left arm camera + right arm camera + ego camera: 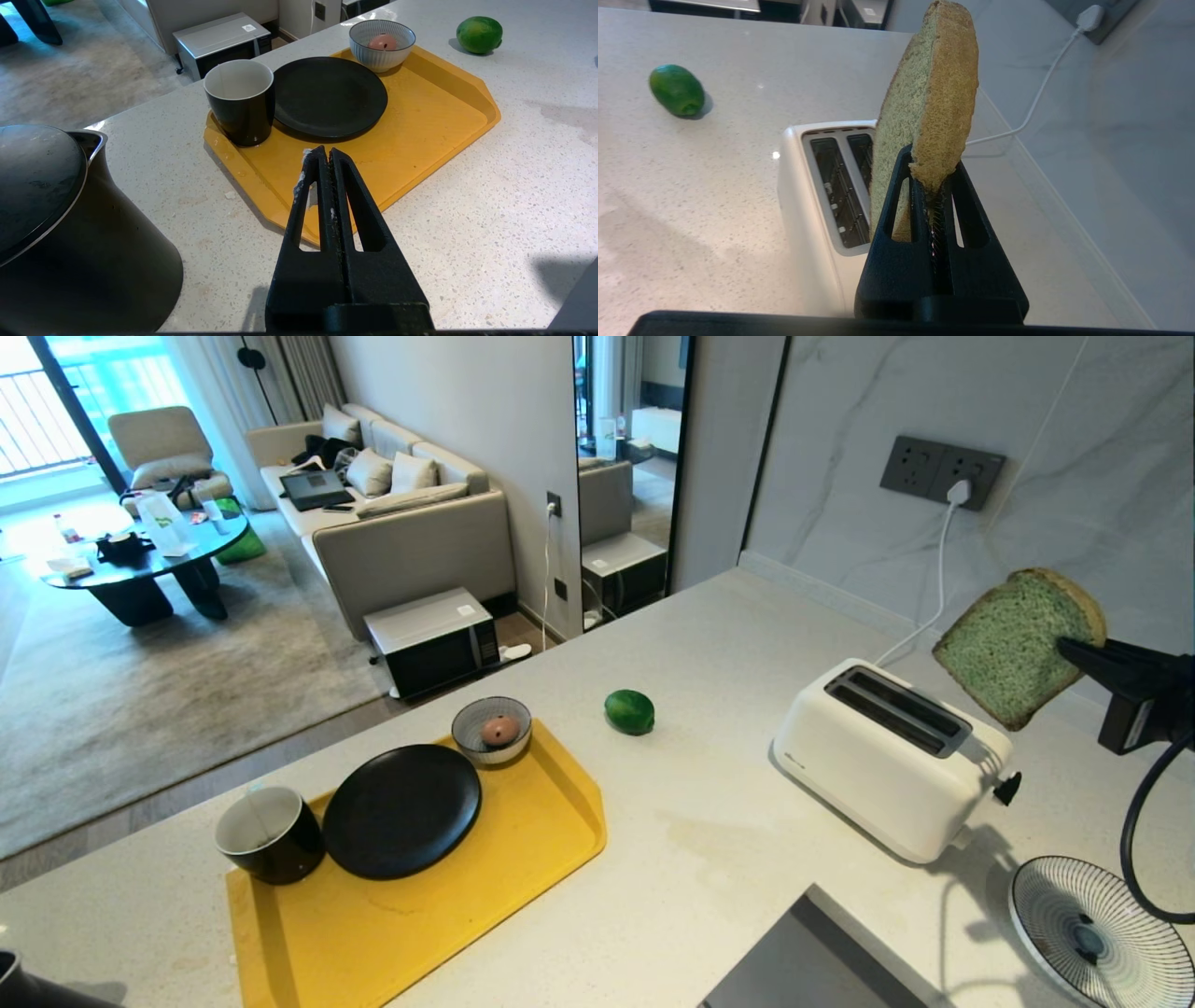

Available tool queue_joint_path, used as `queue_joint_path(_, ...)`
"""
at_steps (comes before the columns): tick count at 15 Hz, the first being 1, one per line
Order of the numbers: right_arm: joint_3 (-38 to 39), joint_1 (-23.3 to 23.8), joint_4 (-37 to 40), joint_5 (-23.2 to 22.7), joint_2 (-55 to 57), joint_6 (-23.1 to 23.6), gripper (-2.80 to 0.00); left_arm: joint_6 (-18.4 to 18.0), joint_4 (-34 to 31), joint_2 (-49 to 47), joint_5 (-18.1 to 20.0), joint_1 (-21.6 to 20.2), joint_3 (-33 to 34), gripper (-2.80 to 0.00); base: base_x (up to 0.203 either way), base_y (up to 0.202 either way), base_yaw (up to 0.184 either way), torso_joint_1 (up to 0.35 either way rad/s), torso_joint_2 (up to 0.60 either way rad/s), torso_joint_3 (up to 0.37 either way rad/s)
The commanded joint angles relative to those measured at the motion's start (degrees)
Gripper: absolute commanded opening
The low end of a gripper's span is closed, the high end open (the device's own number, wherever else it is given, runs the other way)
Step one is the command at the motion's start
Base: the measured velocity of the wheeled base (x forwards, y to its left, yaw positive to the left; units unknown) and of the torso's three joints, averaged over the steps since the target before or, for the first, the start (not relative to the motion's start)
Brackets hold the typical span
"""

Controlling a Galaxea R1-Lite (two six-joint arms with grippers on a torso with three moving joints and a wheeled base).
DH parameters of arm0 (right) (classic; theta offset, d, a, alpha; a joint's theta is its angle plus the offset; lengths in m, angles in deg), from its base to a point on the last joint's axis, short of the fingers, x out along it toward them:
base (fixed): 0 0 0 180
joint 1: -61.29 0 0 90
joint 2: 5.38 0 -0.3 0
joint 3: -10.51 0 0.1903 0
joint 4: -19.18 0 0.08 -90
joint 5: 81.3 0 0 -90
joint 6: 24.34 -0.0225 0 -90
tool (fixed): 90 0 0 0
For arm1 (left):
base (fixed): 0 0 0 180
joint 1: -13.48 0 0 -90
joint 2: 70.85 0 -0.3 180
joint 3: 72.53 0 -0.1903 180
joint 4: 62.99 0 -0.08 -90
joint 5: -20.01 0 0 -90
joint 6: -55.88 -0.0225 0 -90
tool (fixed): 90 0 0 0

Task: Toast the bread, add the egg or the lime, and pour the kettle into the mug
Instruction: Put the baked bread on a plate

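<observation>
The bread (1013, 649) is held in the air above and just behind the white toaster (887, 756), tilted, with its rounded crust uppermost. The right end effector (931, 179) is closed on one lower corner of the slice, which stands edge-on between its fingers; only a small part of the crust is pinched. Both toaster slots are open and appear empty, and the power lead runs to a wall socket (943, 471).

Judgement: the step in hand is taking the bread out of the toaster and carrying it away. To do it well, the slice should be kept clear of the toaster and carried away steadily. The corner grip leaves the slice free to swing, so a slow carry is advised. Release only once the slice is resting on a surface.

The lime (629, 711) lies on the bench (728, 859), between toaster and yellow tray (448, 924). On the tray stand the mug (271, 835), a black plate (401, 810) and a small bowl (492, 729) holding a pinkish egg-like item. The left end effector (325, 156) is closed on nothing and hangs over the tray's near edge, with the kettle (60, 242) close beside it.
</observation>
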Motion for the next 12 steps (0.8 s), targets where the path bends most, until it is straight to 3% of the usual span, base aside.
queue_joint_path(1, 0.8, 0.2, -1.0, 1.0, -0.3, 0.2, -2.8, 0.0, 0.0, 0.0, 0.0, 0.0, 0.0, -2.8, 0.0, 0.0, 0.0, 0.0, 0.0, 0.0)
queue_joint_path(5, 2.2, 0.2, -2.5, 6.3, -0.2, 1.8, -2.8, 0.0, 0.0, 0.0, 0.0, 0.0, 0.0, -2.8, 0.0, 0.0, 0.0, 0.0, 0.0, 0.0)
queue_joint_path(12, 2.0, 0.2, -2.6, 6.5, -0.1, 1.3, -2.8, 0.0, 0.0, 0.0, 0.0, 0.0, 0.0, -2.8, 0.0, 0.0, 0.0, 0.0, 0.0, 0.0)
